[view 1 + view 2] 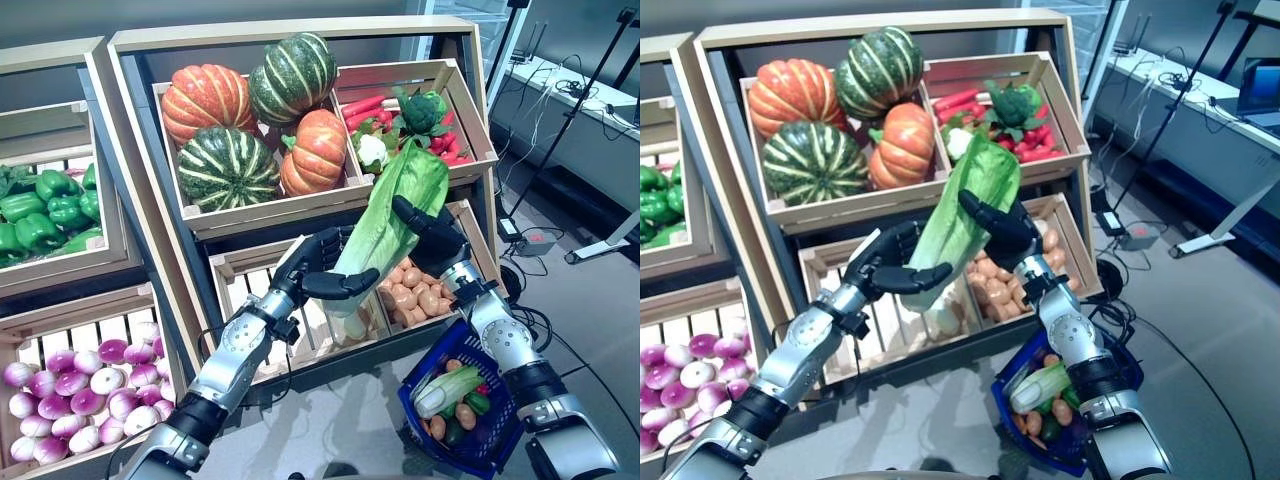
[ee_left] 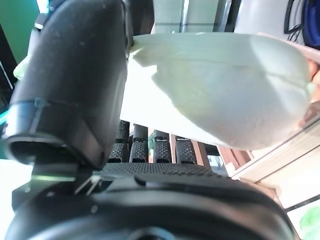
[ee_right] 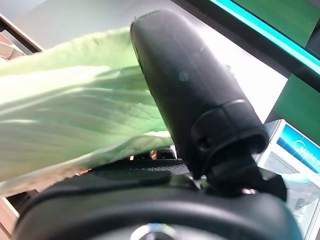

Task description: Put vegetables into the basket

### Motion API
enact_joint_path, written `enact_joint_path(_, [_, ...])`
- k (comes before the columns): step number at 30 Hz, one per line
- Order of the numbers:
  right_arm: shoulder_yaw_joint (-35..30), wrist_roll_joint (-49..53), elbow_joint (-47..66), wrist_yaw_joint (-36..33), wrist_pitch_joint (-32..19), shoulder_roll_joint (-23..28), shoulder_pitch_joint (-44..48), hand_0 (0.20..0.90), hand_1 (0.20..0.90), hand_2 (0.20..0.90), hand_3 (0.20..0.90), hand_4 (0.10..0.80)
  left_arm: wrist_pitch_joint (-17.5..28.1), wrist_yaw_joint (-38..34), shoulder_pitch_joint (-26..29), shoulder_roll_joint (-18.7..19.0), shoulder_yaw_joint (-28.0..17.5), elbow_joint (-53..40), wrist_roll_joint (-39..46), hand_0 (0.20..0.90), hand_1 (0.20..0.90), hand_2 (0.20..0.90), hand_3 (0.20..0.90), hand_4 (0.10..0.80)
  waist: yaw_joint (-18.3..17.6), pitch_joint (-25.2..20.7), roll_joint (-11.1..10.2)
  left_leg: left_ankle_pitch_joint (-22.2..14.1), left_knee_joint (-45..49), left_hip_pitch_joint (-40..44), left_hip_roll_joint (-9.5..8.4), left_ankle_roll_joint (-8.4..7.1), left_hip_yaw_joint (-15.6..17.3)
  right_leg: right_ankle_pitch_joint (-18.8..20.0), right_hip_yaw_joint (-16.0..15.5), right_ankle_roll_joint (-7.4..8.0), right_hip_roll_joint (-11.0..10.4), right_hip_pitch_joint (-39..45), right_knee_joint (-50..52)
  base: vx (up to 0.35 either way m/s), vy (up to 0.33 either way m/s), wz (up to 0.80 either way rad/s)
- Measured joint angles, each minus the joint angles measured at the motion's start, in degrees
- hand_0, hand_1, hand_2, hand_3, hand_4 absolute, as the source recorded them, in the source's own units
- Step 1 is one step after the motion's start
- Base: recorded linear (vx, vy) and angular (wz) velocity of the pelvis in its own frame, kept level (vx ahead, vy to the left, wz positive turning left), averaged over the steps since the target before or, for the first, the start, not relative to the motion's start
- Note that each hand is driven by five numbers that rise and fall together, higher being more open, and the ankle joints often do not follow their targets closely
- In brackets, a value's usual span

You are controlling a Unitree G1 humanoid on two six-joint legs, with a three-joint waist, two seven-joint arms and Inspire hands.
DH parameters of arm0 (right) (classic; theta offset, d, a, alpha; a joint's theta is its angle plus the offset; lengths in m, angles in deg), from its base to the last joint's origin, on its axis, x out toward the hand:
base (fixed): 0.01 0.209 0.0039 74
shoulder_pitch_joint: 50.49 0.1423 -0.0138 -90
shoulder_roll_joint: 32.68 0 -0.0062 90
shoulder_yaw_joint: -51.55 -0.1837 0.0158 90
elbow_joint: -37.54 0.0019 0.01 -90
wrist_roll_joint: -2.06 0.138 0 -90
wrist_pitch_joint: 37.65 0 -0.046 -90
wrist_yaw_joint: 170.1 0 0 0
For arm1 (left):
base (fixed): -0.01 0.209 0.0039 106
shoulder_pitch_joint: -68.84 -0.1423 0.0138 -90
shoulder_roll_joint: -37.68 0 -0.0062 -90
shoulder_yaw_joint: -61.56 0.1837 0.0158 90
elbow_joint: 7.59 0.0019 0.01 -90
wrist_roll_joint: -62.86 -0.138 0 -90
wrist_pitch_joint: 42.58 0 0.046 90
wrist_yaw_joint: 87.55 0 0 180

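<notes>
Long lettuce (image 1: 385, 225) tilted, leafy tip up toward shelf's right crate, pale stem down, left hand (image 1: 318, 266) clamped on stem, right hand (image 1: 428, 230) open against leaves

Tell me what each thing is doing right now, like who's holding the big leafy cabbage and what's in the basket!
Cabbage: held up in the air, tilted, in front of the shelves.
Left robot hand: curled round the cabbage's pale stalk end.
Right robot hand: open against the cabbage's leafy part.
Blue basket: standing below the right arm, already holding some vegetables.
Pumpkins: resting in the top crate.
Potatoes: lying in the lower crate.
</notes>
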Motion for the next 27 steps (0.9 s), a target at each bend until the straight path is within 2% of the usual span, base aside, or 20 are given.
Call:
enact_joint_path(12, [2.0,-0.5,-1.0,0.0,0.0,1.4,0.0,0.900,0.900,0.900,0.900,0.800,-0.2,0.5,0.2,1.2,0.5,0.0,-2.9,0.300,0.300,0.300,0.300,0.400,-0.2,-0.4,0.6,0.0,0.0,0.1,0.01,0.00,0.0,0.0,0.0,0.01,0.0,0.2,0.0,0.000,0.000,0.00])
enact_joint_path(13, [2.0,-0.5,-1.0,0.0,0.0,1.4,0.0,0.829,0.829,0.829,0.829,0.753,-0.3,0.5,0.2,1.2,0.5,0.0,-2.9,0.300,0.300,0.300,0.300,0.400,-0.2,-0.4,0.6,0.0,0.0,0.1,0.01,0.00,0.0,0.0,0.0,0.01,0.0,0.1,0.0,0.000,0.000,0.00])
enact_joint_path(14, [2.1,-0.5,-1.0,0.0,0.0,1.4,0.0,0.714,0.714,0.714,0.714,0.676,-0.3,0.5,0.2,1.2,0.5,0.0,-2.9,0.300,0.300,0.300,0.300,0.400,-0.2,-0.4,0.6,0.0,0.0,0.1,0.00,0.00,0.0,0.0,0.0,0.01,0.0,0.1,0.0,0.000,0.000,0.00])
enact_joint_path(15, [2.1,-0.5,-1.1,0.0,0.0,1.4,0.0,0.300,0.300,0.300,0.300,0.400,-0.3,0.5,0.2,1.4,0.6,0.0,-2.9,0.300,0.300,0.300,0.300,0.400,-0.2,-0.4,0.6,0.0,0.0,0.1,0.00,0.00,0.0,0.0,0.0,0.01,0.0,0.1,0.0,0.000,0.000,0.00])
enact_joint_path(27, [2.7,-0.5,-2.1,0.0,-0.4,1.3,0.0,0.300,0.300,0.300,0.300,0.400,-0.5,0.6,0.2,1.7,1.5,0.0,-2.8,0.300,0.300,0.300,0.300,0.400,-0.2,-0.4,0.6,0.0,0.0,0.1,0.00,0.00,-0.1,0.0,0.0,0.01,0.0,0.1,0.0,0.000,0.000,0.00])
